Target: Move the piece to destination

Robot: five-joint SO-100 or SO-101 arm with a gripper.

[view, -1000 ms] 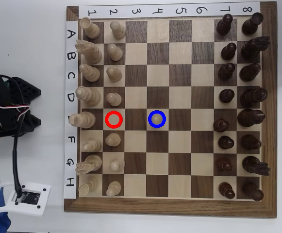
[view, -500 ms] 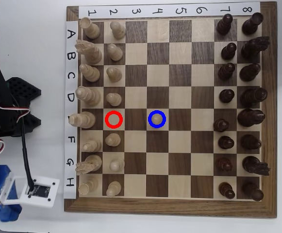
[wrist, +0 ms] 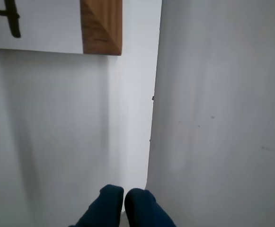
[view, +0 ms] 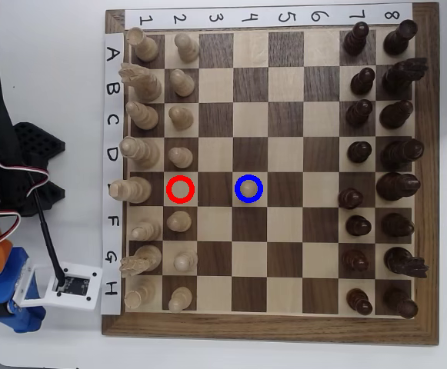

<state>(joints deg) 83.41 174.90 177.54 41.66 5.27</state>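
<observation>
In the overhead view a small cream pawn point(view: 248, 187) stands inside the blue ring point(view: 248, 201) on a light square of the chessboard point(view: 269, 327). The red ring point(view: 181, 201) marks an empty light square two squares to its left, in the pale pawn row. My blue gripper point(view: 15, 311) rests off the board, past its lower-left corner. In the wrist view the gripper point(wrist: 124, 201) shows two blue fingertips point(wrist: 110, 198) pressed together with nothing between them, over white table.
Pale pieces point(view: 181, 115) fill the two left columns, dark pieces point(view: 359, 150) the two right ones. The arm's base and cables point(view: 23, 177) lie left of the board. The wrist view shows the board's wooden corner point(wrist: 102, 26) at the top.
</observation>
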